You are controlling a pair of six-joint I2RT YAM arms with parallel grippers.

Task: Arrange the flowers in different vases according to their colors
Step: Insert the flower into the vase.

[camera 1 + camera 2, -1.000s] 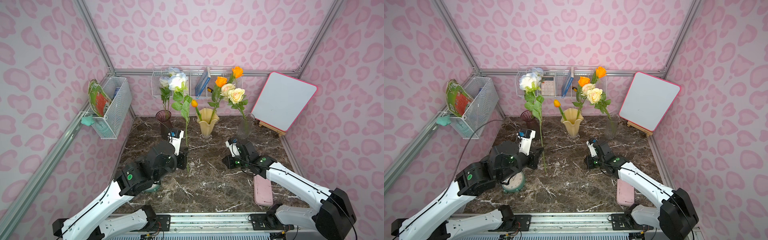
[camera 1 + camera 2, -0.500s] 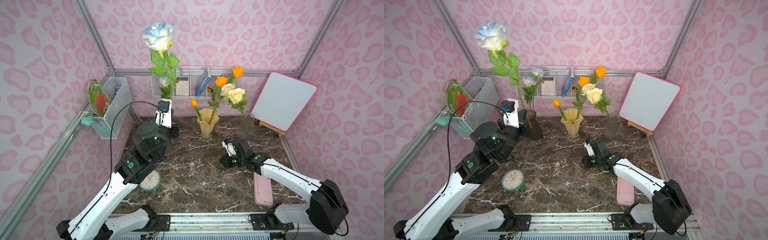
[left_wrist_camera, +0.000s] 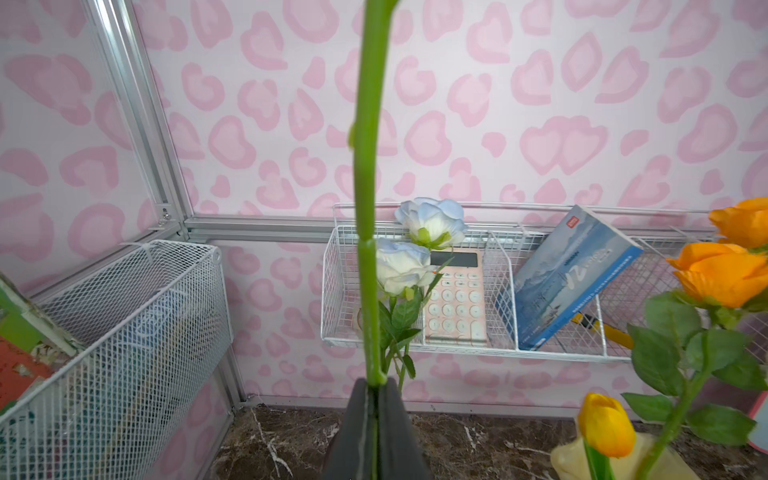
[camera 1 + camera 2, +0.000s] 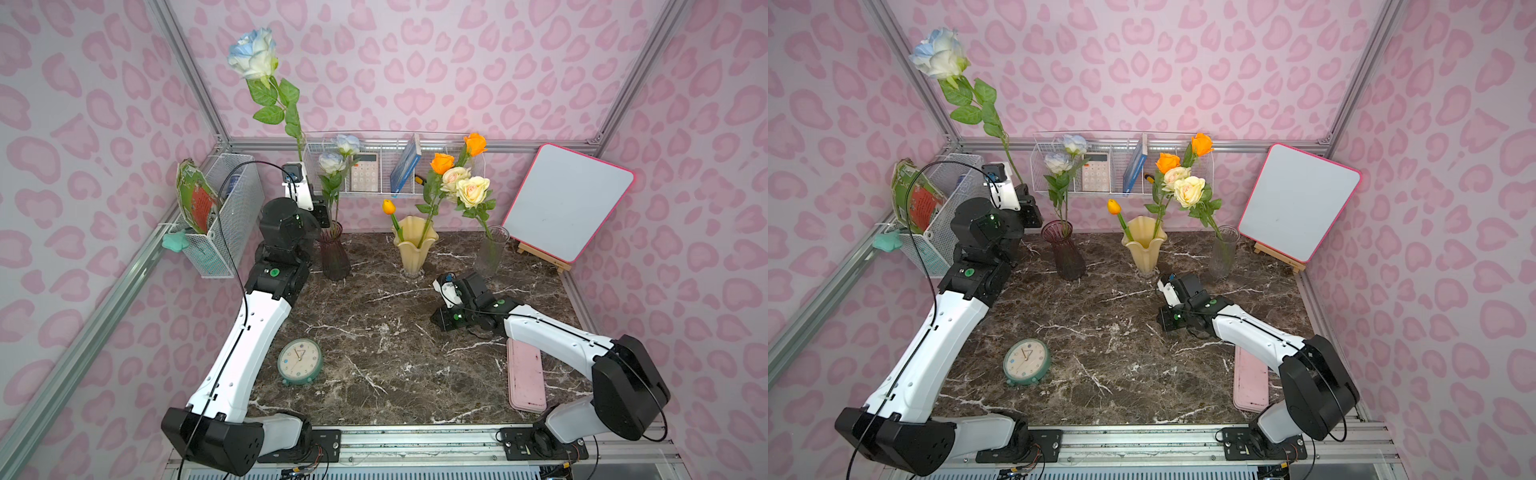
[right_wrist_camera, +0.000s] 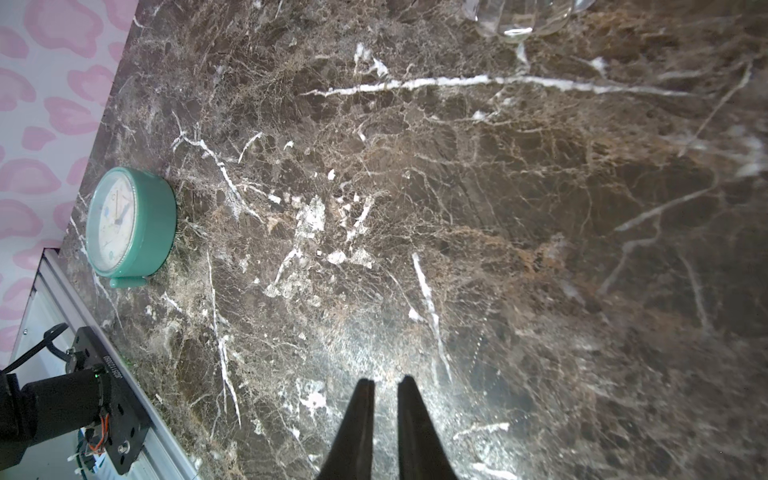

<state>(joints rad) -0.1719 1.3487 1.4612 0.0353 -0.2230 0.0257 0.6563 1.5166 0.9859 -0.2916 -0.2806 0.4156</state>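
The left hand (image 3: 377,390) was clamped on the lower stem of a white-blue rose (image 4: 254,54), holding it upright just beside the purple vase (image 4: 334,253), bloom high above the rim; two more white-blue roses (image 4: 332,163) stood in that vase. Further from the purple vase along the back of the bench (image 4: 374,353) stood the yellow vase (image 4: 414,249) with orange flowers (image 4: 441,163), then the clear vase (image 4: 490,251) with a cream rose (image 4: 473,191). The right hand (image 5: 385,386) hung low over the bench, well apart from the purple vase, fingers narrowly apart with nothing between them.
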